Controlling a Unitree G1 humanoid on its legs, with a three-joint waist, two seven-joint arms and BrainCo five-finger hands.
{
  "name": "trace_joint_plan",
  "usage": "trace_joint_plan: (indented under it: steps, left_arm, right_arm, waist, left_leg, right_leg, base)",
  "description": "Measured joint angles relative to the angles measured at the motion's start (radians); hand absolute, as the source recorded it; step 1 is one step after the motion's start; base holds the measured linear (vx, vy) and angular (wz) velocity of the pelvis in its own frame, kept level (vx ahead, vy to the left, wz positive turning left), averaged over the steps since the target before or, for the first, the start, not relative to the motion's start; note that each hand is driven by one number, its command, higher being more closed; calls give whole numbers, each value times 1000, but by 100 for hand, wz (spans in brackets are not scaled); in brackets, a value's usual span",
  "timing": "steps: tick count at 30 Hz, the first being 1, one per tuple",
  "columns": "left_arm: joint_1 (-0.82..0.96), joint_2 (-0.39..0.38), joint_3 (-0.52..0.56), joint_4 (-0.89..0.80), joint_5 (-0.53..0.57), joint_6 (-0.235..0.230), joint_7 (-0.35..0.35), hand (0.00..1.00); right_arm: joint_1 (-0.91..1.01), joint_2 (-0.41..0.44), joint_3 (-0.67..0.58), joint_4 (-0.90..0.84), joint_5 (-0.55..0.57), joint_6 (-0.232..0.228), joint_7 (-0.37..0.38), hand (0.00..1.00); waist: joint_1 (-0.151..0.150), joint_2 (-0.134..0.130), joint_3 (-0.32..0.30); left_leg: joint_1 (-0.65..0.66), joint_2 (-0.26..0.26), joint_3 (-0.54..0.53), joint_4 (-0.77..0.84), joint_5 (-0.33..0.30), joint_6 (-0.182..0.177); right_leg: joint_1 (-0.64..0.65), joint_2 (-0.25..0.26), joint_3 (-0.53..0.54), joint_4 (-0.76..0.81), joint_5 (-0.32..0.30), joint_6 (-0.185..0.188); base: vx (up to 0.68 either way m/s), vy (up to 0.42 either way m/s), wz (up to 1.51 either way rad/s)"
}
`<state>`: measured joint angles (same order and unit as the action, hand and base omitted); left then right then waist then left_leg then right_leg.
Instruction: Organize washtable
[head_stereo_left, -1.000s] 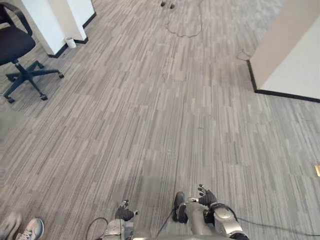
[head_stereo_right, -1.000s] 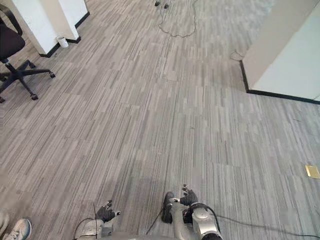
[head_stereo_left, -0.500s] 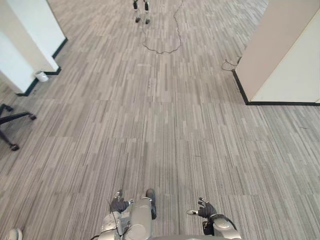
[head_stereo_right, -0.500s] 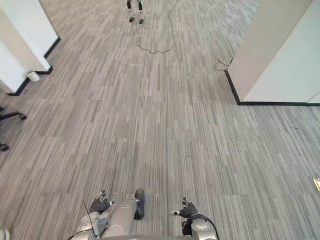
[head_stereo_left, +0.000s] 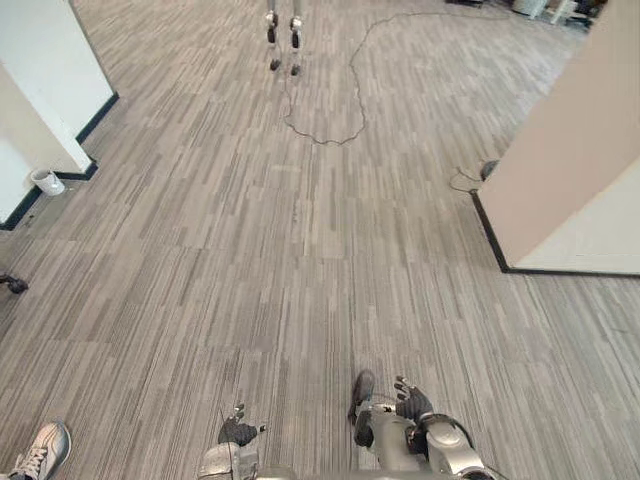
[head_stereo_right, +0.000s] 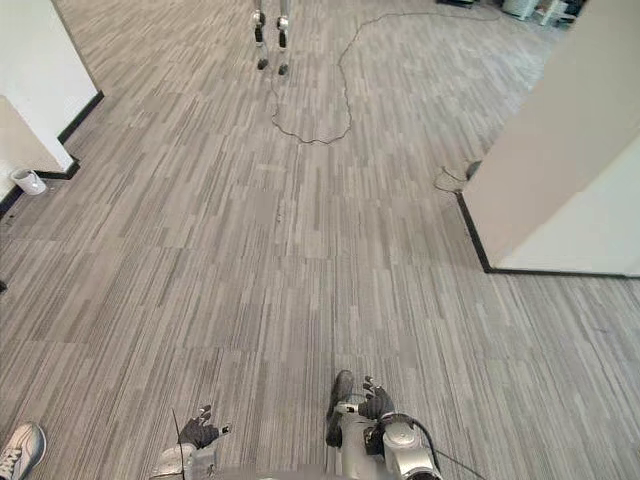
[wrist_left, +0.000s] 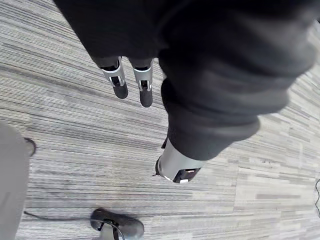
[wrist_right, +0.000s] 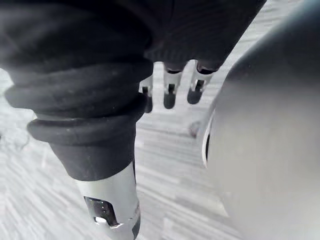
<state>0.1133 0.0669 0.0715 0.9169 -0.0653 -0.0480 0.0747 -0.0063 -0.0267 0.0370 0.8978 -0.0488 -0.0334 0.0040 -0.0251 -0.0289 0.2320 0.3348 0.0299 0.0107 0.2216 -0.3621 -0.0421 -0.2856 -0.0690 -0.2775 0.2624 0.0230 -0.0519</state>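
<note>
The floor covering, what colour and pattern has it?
Grey floor, with narrow lighter and darker stripes; the left eye view shows it best.

Grey striped carpet floor (head_stereo_left: 250, 260), white wall (head_stereo_left: 45, 50), beige pillar (head_stereo_left: 570, 150)

Left hand (wrist_left: 144, 92), fingers (wrist_left: 119, 86) straight and empty, above grey striped carpet (wrist_left: 75, 135)

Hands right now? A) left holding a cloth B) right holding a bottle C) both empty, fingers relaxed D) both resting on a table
C: the left hand and right hand hang over the carpet floor, fingers relaxed, with nothing in either.
</note>
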Motion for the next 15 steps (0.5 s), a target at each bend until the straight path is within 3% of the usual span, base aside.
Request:
trace_joint_plan:
  steps: [1, 2, 3, 4, 5, 6, 8, 10, 11, 12, 13, 14, 15]
  left_arm:
    - [3, -2, 1, 1, 0, 0, -1, 0]
    - [-6, -25, 19, -3, -1, 0, -3, 0]
    - [-8, -45, 41, -4, -2, 0, -6, 0]
    - [-6, -60, 58, -8, -2, 0, -8, 0]
    - [-7, -73, 67, -22, -3, -2, -8, 0]
    - [-10, -64, 66, -26, -4, -5, -10, 0]
    - [-8, -53, 66, -51, -5, -8, -8, 0]
    - [-9, -52, 66, -83, -6, -18, -8, 0]
    - [-9, -54, 66, -92, -7, -22, -8, 0]
    - [-12, -54, 66, -92, -8, -24, -8, 0]
    - [-9, -55, 56, -91, -13, -26, -8, 0]
    - [-8, -57, 52, -88, -17, -27, -8, 0]
    - [-8, -59, 51, -88, -20, -27, -8, 0]
  right_arm:
    - [1, 2, -9, 3, 0, 1, 0, 0]
    - [1, -3, -11, -1, 0, 6, 1, 0]
    - [1, -24, -7, -10, 0, 11, 0, 0]
    - [3, -24, -4, -22, 0, 15, 0, 0]
    - [0, -30, -8, -16, 2, 21, -2, 0]
    - [-4, -20, -10, 7, 9, 24, -2, 0]
    - [-6, -7, -7, 40, 9, 35, -2, 0]
    - [-18, -2, -9, 51, 9, 40, -5, 0]
    - [-20, -1, -9, 57, 9, 39, -5, 0]
    - [-17, -1, -9, 61, 9, 39, -6, 0]
    - [-6, -3, -7, 64, 9, 39, -9, 0]
    - [-2, -3, -4, 80, 9, 41, -11, 0]
    - [-7, 2, -5, 86, 8, 41, -15, 0]
  waist:
    - [0, 2, -6]
    - [3, 35, -6]
    - [4, 67, -7]
    - [11, 85, -1]
    - [23, 104, 13]
    - [33, 102, 19]
    - [46, 67, 24]
    - [68, 56, 27]
    - [80, 54, 27]
    - [91, 57, 26]
    - [98, 75, 23]
    - [100, 77, 20]
    - [98, 69, 12]
  left_leg:
    - [-24, 9, -14, 70, -4, -7]
    - [-94, 48, -18, 277, 16, -41]
    - [-192, 99, -5, 523, 139, -98]
    - [-239, 122, 9, 630, 250, -106]
    - [-318, 182, 69, 822, 232, -86]
    - [-382, 198, 119, 905, 184, -54]
    - [-463, 191, 183, 881, 132, -33]
    - [-579, 134, 247, 584, 86, 2]
    - [-604, 106, 247, 421, 97, -1]
    - [-619, 86, 236, 255, 138, -17]
    - [-626, 83, 220, 63, 250, -13]
    - [-619, 87, 208, 75, 379, 21]
    - [-614, 71, 211, 86, 403, 75]
  right_leg:
    - [1, 6, 0, 24, 33, -25]
    - [25, 29, -24, 65, 5, -1]
    - [85, 65, -25, 50, -40, -9]
    - [124, 83, -18, 32, -58, -11]
    - [206, 116, 9, -14, -81, -22]
    - [295, 121, 39, -66, -97, -26]
    - [393, 106, 82, -141, -98, -28]
    - [480, 59, 123, -201, -103, -20]
    - [503, 38, 127, -208, -122, 8]
    - [536, 20, 135, -225, -149, 36]
    - [586, 22, 142, -256, -196, 77]
    - [626, 24, 149, -271, -221, 95]
    - [639, 10, 149, -270, -234, 90]
  base:
    - [795, -131, 83]
    - [782, -147, 38]
    - [773, -135, 10]
    - [763, -73, -35]
    - [723, -29, -57]
    - [850, -26, -59]
    - [674, 1, -56]
    - [660, 107, -85]
    - [666, 201, -89]
    - [666, 260, -79]
    - [445, 199, -63]
    - [474, 231, -43]
    - [575, 301, 1]
